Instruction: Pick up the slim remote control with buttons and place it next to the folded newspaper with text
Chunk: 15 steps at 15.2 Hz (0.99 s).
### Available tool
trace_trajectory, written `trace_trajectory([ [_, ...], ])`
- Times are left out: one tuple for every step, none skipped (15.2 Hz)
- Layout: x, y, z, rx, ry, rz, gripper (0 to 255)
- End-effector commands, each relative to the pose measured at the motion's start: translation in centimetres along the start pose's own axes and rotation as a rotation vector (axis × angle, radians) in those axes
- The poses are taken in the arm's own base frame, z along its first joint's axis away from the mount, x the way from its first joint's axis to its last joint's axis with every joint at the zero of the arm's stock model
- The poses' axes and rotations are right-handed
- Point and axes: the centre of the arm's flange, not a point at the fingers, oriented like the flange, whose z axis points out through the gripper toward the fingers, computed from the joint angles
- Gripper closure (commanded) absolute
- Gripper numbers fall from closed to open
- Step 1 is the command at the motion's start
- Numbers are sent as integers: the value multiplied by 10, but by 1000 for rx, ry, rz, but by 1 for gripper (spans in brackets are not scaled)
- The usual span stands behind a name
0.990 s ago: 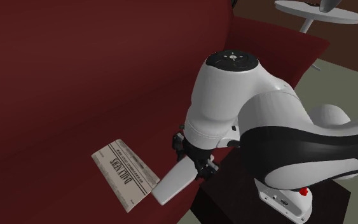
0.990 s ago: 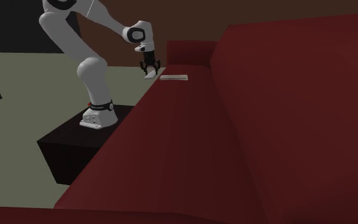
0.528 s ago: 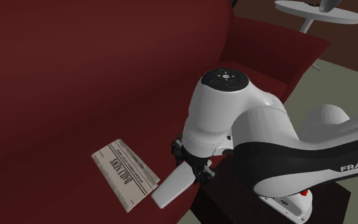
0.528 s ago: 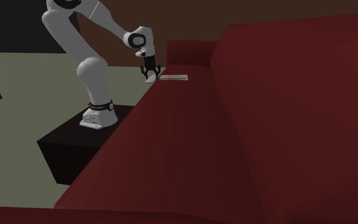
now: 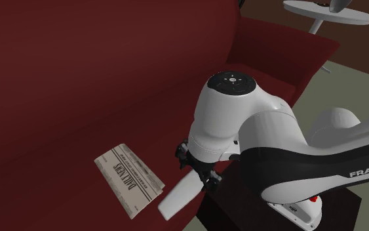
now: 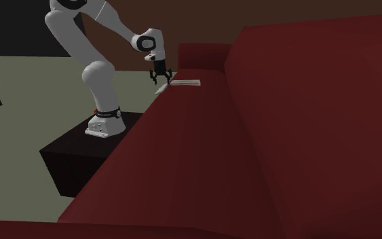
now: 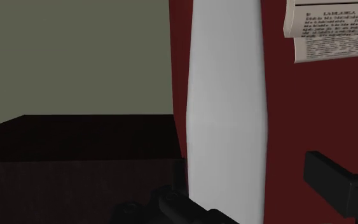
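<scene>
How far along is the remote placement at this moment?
Done: the white remote lies alongside the newspaper at the sofa seat edge. In hand: the gripper is open around it, one finger standing clear of it. Left: whether it rests fully on the seat is unclear; then the arm must lift away.

Plain pale grey-white remote [image 5: 179, 197], cream newspaper [image 5: 129, 180] with black printed text and bold masthead, deep red sofa [image 5: 78, 79] beneath the newspaper, all-black hand [image 5: 202, 176], white arm [image 5: 229, 118] with black band, grey-green floor [image 6: 20, 81]
</scene>
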Motion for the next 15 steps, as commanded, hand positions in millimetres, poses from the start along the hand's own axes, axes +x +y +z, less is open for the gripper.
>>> trace_trajectory([
  [0,0,0,0,0,0,0],
  [0,0,0,0,0,0,0],
  [0,0,0,0,0,0,0],
  [0,0,0,0,0,0,0],
  [0,0,-13,0,0,0,0],
  [0,0,-26,0,0,0,0],
  [0,0,-40,0,0,0,0],
  [0,0,-50,0,0,0,0],
  [0,0,-50,0,0,0,0],
  [0,0,-50,0,0,0,0],
  [0,0,-50,0,0,0,0],
  [0,0,-50,0,0,0,0],
  [0,0,-50,0,0,0,0],
  [0,0,-50,0,0,0,0],
  [0,0,-50,0,0,0,0],
])
